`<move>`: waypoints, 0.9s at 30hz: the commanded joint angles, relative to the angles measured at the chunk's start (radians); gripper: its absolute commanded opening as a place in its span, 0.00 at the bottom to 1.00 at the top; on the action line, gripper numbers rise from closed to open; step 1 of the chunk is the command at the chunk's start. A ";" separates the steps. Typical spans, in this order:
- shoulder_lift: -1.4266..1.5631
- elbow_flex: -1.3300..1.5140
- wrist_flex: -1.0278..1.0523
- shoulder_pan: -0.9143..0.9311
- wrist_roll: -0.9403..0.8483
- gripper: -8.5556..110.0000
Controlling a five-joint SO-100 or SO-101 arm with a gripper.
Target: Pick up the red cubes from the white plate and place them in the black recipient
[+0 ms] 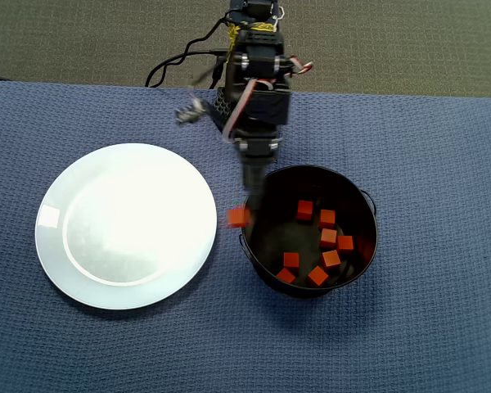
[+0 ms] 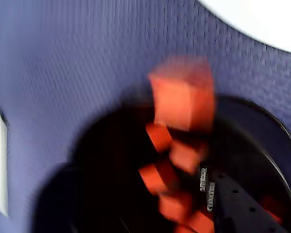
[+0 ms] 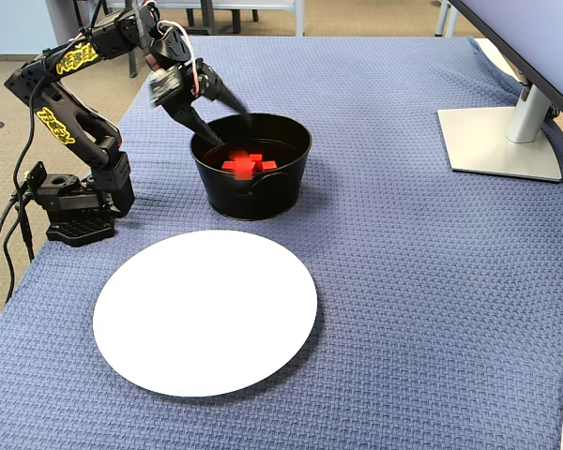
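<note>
The white plate [image 1: 127,225] lies bare at the left of the overhead view and in front in the fixed view [image 3: 205,311]. The black recipient [image 1: 258,258] holds several red cubes [image 1: 328,237], which also show in the fixed view [image 3: 244,165]. One more red cube [image 1: 238,217] is blurred at the pot's left rim, beside my gripper [image 1: 254,205]. In the wrist view this cube [image 2: 183,97] hangs over the pot's far rim [image 2: 262,126], clear of my finger [image 2: 242,208]. My gripper [image 3: 230,128] is over the pot's edge, jaws spread, with nothing between them.
A blue woven cloth [image 1: 409,327] covers the table. The arm's base [image 3: 75,211] stands left of the pot in the fixed view, with cables behind. A monitor foot [image 3: 497,141] stands at the far right.
</note>
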 commanded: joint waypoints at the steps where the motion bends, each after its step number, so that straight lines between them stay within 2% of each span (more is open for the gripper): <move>1: 0.075 0.003 0.006 0.049 -0.106 0.46; 5: 0.126 0.044 0.011 0.204 -0.137 0.42; 12: 0.049 0.006 -0.002 0.250 -0.118 0.37; 14: -0.005 -0.040 -0.038 0.314 -0.092 0.31; 21: -0.362 -0.232 -0.060 0.500 -0.172 0.32; 27: -0.517 -0.304 -0.109 0.575 -0.190 0.32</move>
